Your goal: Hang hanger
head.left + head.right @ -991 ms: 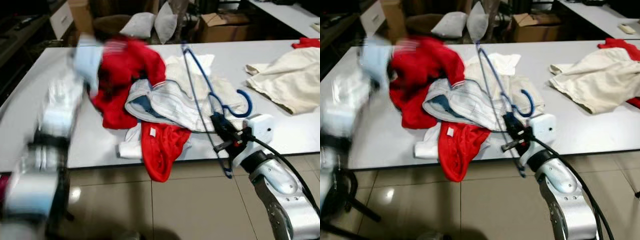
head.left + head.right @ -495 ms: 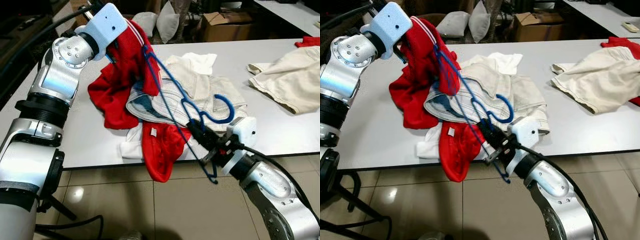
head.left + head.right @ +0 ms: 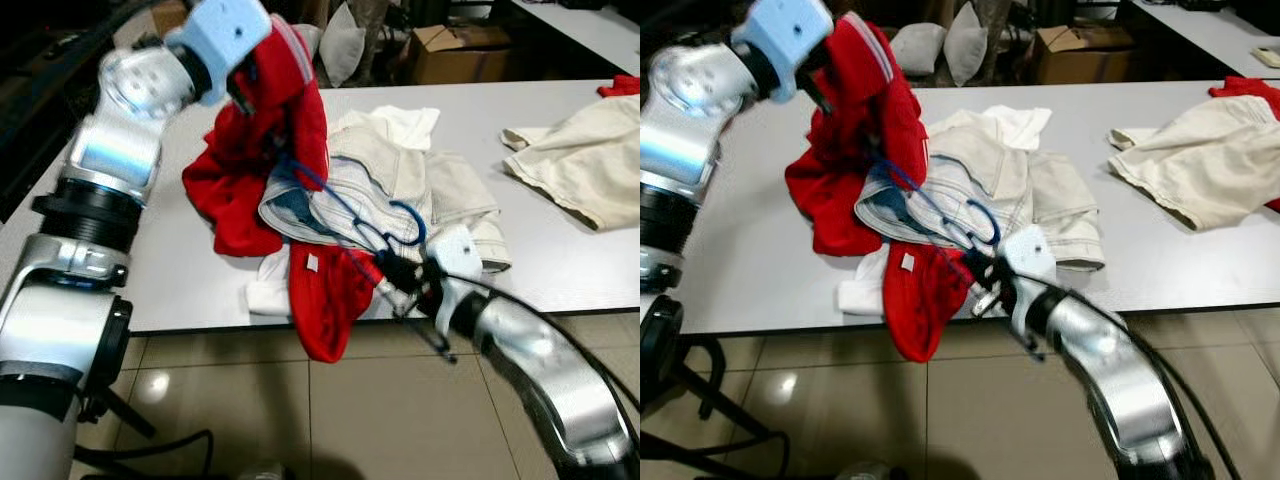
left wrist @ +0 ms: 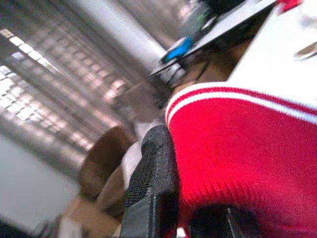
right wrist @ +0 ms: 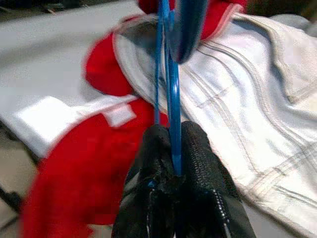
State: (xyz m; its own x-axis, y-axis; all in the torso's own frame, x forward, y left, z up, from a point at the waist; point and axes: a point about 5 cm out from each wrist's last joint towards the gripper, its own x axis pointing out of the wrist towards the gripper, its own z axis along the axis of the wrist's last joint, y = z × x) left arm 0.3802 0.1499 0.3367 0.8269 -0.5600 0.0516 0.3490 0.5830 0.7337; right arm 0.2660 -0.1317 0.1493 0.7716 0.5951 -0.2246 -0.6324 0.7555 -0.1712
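A blue wire hanger [image 3: 352,210] slants over the clothes pile, its hook [image 3: 408,222] near the table's front edge. My right gripper [image 3: 398,276] is shut on the hanger's shoulder, near the hook; the right wrist view has the blue wire [image 5: 172,114] pinched between the black fingers [image 5: 154,163]. My left gripper [image 3: 243,88] holds up a red garment with white stripes [image 3: 285,95] above the pile; in the left wrist view the red knit [image 4: 247,144] lies against a black finger [image 4: 153,183]. The hanger's far end reaches toward the lifted red cloth.
A white table [image 3: 180,280] carries the heap: pale denim [image 3: 340,195], cream clothes [image 3: 400,160], and a red piece [image 3: 325,300] drooping over the front edge. Another cream garment [image 3: 580,170] lies at the right. Cardboard box [image 3: 450,50] and cushions [image 3: 345,40] stand behind; tiled floor below.
My right gripper has carried the hanger left and lower, tilting it flatter over the pile. My left gripper has lifted the red garment slightly higher and to the right.
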